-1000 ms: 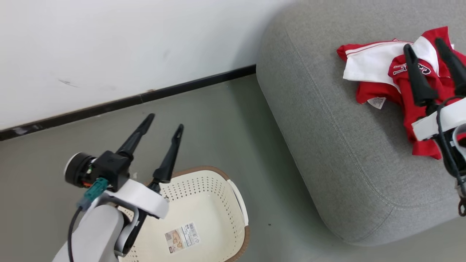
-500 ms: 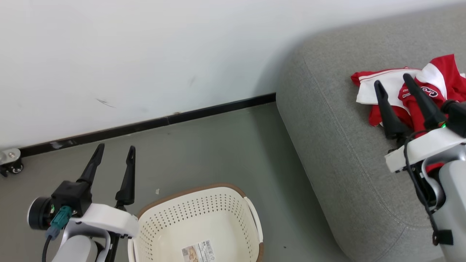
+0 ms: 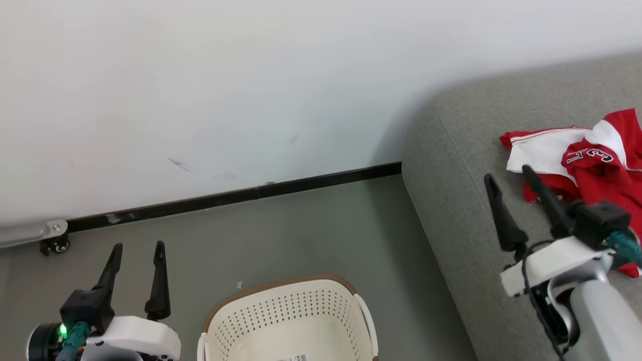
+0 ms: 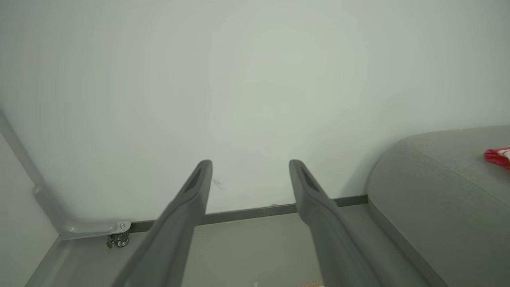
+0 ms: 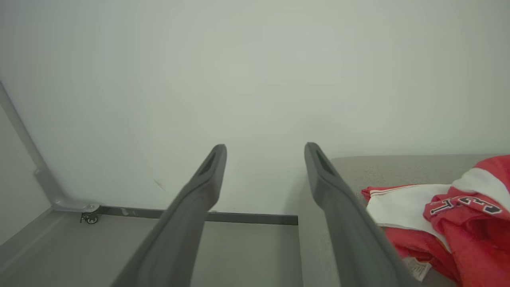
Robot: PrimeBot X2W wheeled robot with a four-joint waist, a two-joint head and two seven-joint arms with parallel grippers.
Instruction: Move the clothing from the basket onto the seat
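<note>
Basket on the floor, label inside; left gripper just beside it, jaws open. Right gripper over the seat near its left edge, jaws open. Clothing heaped on the seat just beyond. Caster against the wall.

Grey seat bears clothing; floor bears basket.

Clothing on seat — basket left

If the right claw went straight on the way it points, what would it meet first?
Probably the white wall: nothing lies between the right claw and it in the wrist view. The clothing lies off to one side.
</note>
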